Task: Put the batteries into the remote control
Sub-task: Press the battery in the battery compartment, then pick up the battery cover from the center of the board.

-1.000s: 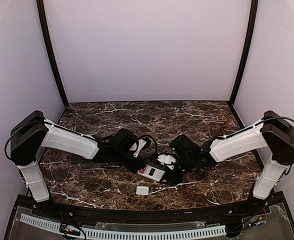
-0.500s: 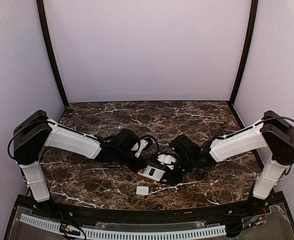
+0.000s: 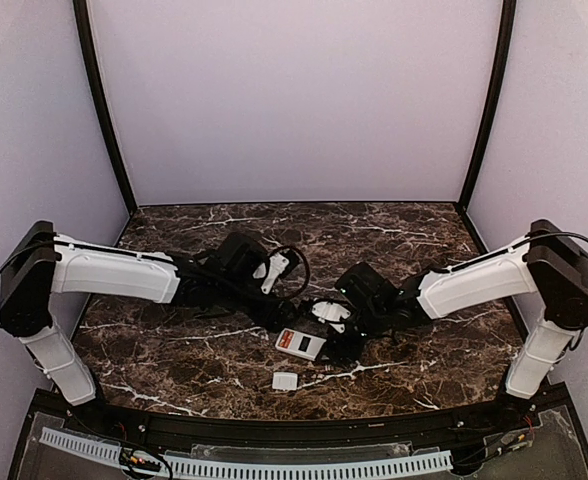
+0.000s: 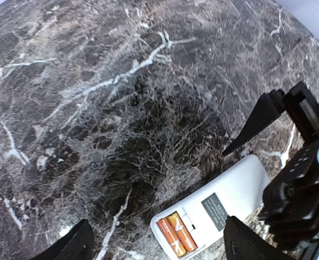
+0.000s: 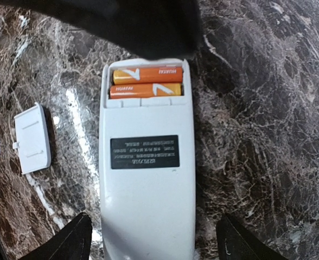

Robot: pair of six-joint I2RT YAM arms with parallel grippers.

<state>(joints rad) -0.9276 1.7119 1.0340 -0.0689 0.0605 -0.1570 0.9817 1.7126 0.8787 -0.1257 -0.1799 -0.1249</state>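
Saw batteries [image 5: 146,82] seated in remote control [image 5: 147,179] from wrists and overhead; found left gripper [image 4: 157,230], right gripper [image 5: 154,219] spread, empty.

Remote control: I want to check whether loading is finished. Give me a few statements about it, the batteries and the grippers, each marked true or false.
1. Two batteries lie side by side in the recess of the remote control. True.
2. The cover is fitted over them. False: it lies on the table beside the remote control, apart from it.
3. The remote control lies button face up. False: its labelled back faces up.
4. The right gripper is open, with a finger on each side of the remote control. True.
5. The left gripper holds a battery. False: it is open and empty.
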